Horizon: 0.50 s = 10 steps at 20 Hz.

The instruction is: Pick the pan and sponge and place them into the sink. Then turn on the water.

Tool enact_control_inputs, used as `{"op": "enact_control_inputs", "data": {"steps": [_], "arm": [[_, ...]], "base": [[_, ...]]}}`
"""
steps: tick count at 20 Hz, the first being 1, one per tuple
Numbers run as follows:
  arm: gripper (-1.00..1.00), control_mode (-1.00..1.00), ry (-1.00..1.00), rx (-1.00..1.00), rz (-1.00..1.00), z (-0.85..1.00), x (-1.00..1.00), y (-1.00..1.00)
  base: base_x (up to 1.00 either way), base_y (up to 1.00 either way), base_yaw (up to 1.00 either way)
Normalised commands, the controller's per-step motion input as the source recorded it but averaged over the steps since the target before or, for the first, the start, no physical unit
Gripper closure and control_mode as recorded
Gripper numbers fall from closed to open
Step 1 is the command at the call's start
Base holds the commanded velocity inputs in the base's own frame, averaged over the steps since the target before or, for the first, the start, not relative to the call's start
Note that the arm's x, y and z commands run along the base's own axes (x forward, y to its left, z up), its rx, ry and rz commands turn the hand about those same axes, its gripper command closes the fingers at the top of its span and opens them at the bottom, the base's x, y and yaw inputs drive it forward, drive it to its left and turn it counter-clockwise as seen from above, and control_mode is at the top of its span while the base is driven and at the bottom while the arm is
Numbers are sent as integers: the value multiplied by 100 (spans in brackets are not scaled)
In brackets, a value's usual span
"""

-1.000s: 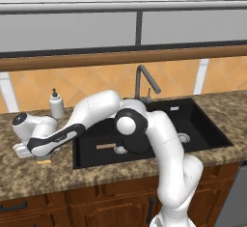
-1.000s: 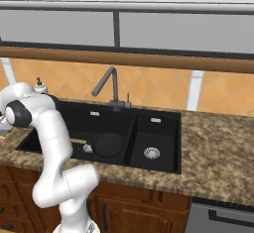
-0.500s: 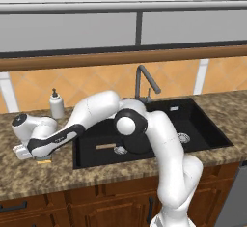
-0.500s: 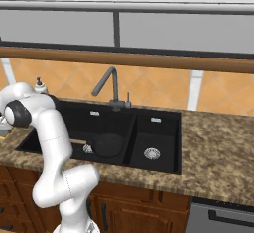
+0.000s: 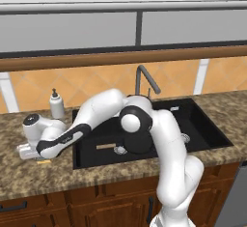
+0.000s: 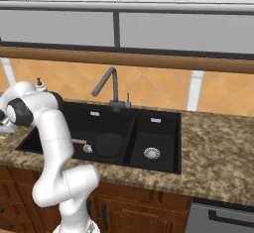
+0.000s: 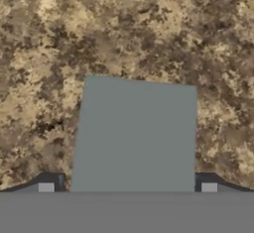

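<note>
The sponge (image 7: 135, 135) lies flat on the speckled counter with its grey-blue face up, and a yellow sliver of the sponge (image 5: 43, 162) peeks out beside my hand. My gripper (image 7: 127, 187) is open, one fingertip on each side of the sponge, and stands low on the counter left of the sink (image 5: 205, 127). The black pan (image 6: 109, 144) lies in the left basin, and its wooden handle (image 5: 106, 146) points left. No water runs from the faucet (image 5: 144, 78).
A white soap dispenser (image 5: 56, 105) stands at the back of the counter, behind my hand. My arm stretches across the left basin. The right basin (image 6: 154, 138) holds nothing but its drain. Brown cabinet doors run below the counter edge.
</note>
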Motion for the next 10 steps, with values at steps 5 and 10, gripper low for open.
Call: {"op": "enact_control_inputs", "data": {"steps": [5, 10], "arm": [[-100, -100, 0, 17, 0, -100, -4, -14], [100, -100, 10, 7, 0, -94, 0, 0]], "base": [[0, 0, 0], [0, 0, 0]]}}
